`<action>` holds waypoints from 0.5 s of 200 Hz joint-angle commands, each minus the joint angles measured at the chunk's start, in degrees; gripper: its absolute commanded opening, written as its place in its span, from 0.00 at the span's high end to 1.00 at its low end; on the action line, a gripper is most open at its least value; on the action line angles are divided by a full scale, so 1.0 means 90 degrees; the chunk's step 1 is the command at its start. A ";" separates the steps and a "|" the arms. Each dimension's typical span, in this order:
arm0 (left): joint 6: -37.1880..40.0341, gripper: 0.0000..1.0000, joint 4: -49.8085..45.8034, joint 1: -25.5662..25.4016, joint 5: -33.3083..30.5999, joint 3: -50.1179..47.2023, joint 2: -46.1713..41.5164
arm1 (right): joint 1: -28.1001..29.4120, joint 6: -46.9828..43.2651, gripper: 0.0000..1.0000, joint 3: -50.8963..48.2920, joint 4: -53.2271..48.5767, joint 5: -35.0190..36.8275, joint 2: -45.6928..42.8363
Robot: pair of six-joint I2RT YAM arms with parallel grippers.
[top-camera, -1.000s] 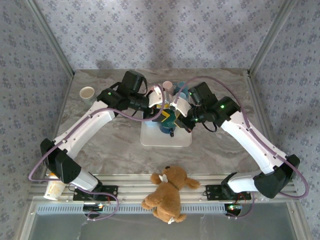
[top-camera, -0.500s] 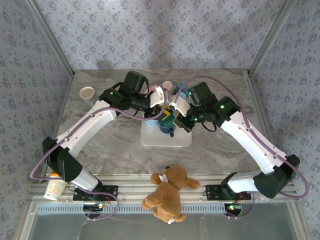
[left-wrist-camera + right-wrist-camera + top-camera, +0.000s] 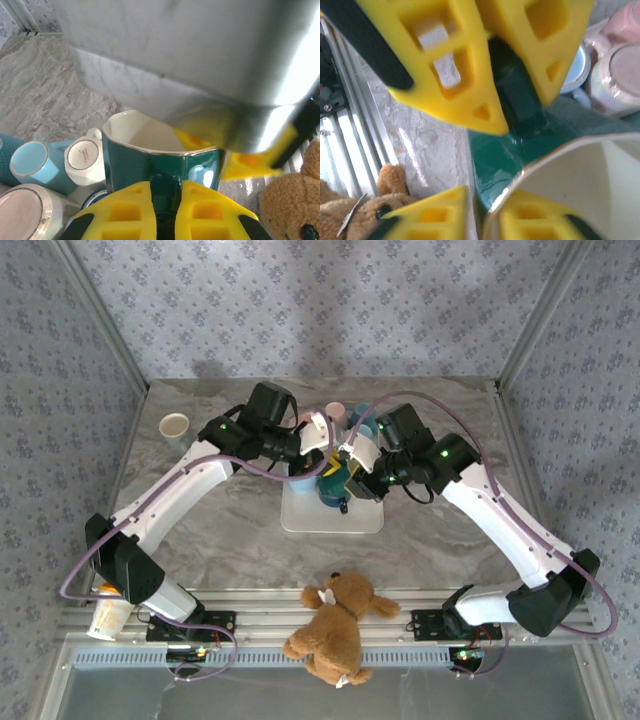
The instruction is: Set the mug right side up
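Yellow ribbed left jaws are clenched on the handle (image 3: pixel 166 192) of the glossy dark green ceramic mug (image 3: pixel 150 165), which is cream inside with a thin gold rim. The right jaws straddle that rim, one side within the mouth and one outside; whether they press it cannot be told. The mug hangs off the surface between both arms, over the white square tray (image 3: pixel 300 518), and its tilt is hard to read from above. By this, the turn seems under way: setting it down upright and letting go are left

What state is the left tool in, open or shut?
Shut: the left tool pinches the green mug by its handle, fingers nearly touching.
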 commanded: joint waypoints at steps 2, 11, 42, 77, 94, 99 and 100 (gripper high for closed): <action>-0.0367 1.00 0.0614 0.0046 0.0148 -0.0107 -0.0030 | -0.0017 0.0120 0.45 -0.0078 0.0720 -0.0119 -0.0308; -0.0519 1.00 0.0804 0.0107 0.0238 -0.0169 -0.0069 | -0.0066 0.0150 0.34 -0.0194 0.0817 -0.0118 -0.0399; -0.0909 1.00 0.1180 0.0389 0.0317 -0.0356 -0.0215 | -0.0362 0.0205 0.16 -0.0451 0.0607 -0.0021 -0.0838; -0.1697 1.00 0.2099 0.1016 0.0235 -0.1189 -0.0681 | -0.1245 0.0863 0.14 -0.1228 0.1362 -0.0589 -0.1780; -0.2585 1.00 0.3101 0.1513 0.0103 -0.1869 -0.1057 | -0.1760 0.1686 0.13 -0.1861 0.2329 -0.0849 -0.2146; -0.2912 1.00 0.3476 0.1672 0.0058 -0.2087 -0.1157 | -0.1881 0.1926 0.14 -0.1991 0.2549 -0.0924 -0.2198; -0.2998 1.00 0.3555 0.1708 0.0048 -0.2137 -0.1178 | -0.1903 0.1969 0.14 -0.2014 0.2594 -0.0936 -0.2203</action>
